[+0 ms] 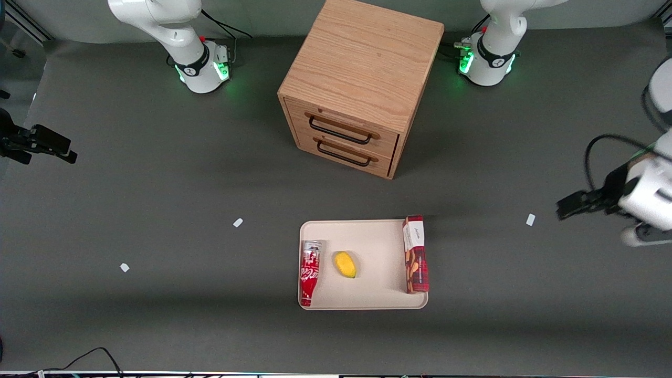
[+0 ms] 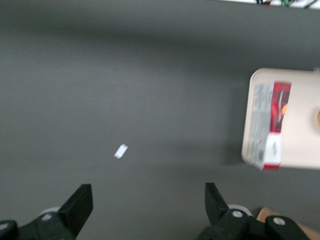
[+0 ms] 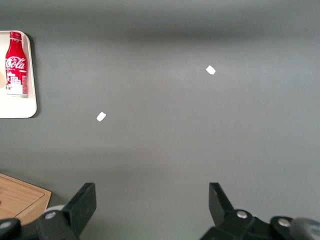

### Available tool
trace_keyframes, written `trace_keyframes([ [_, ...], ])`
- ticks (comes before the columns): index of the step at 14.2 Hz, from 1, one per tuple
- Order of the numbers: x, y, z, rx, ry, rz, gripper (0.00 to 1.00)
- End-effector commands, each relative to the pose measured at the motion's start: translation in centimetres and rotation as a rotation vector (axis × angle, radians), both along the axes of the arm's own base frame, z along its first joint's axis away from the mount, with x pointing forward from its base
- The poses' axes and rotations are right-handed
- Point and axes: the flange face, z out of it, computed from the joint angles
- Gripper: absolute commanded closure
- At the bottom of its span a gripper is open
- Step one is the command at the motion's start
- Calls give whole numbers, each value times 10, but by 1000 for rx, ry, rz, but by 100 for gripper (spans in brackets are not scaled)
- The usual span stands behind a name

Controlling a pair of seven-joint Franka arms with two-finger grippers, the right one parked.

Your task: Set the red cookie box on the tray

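The red cookie box lies on the beige tray, along the tray's edge toward the working arm's end, one end slightly over the rim. It also shows in the left wrist view on the tray. My left gripper is open and empty, well away from the tray toward the working arm's end of the table. In the left wrist view the gripper hangs over bare mat.
A red-and-white soda bottle-can and a small yellow fruit also lie on the tray. A wooden drawer cabinet stands farther from the front camera. Small white tape marks dot the grey mat.
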Motion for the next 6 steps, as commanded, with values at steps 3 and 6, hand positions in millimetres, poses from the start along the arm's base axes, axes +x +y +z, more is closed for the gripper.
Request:
trace_keyframes([
  [3,-69,34,37,17,47,-77,0],
  [6,-75,40,45,-5,44,-80,0],
])
